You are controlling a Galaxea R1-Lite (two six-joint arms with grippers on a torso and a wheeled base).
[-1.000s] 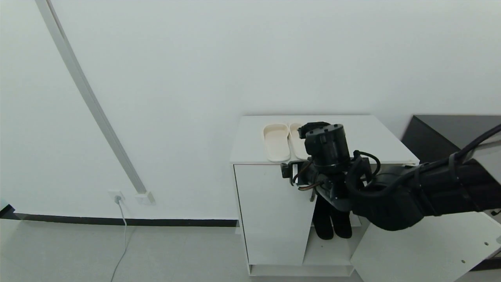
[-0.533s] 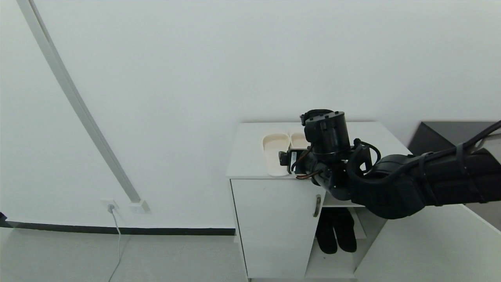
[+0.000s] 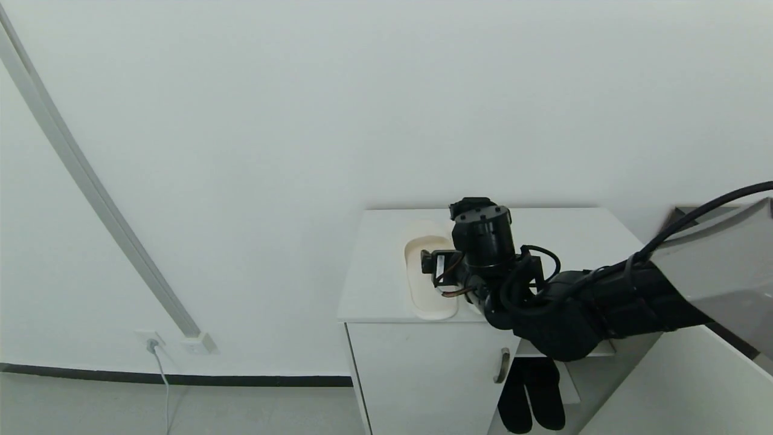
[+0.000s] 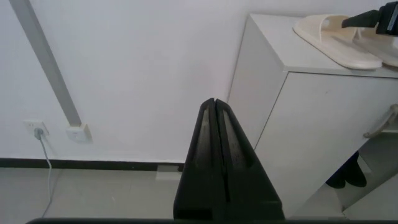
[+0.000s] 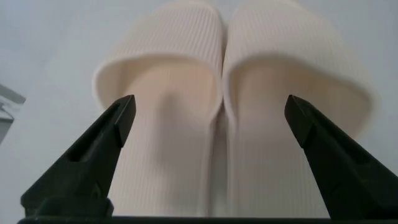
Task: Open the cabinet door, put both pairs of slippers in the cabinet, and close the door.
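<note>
the right gripper [image 5: 210,109] hangs just above the pair of cream slippers [image 5: 224,143], its fingers [image 5: 93,149] spread wide across both and clasping nothing. the cream slippers lie side by side, touching, on top of the white cabinet [image 3: 386,266]. the black slippers [image 3: 531,402] lie inside it on a lower shelf, beside the open right door [image 3: 664,393]; the left door [image 3: 423,380] is closed. the left gripper [image 4: 214,102] is off to the cabinet's left, fingers pressed together, empty.
</note>
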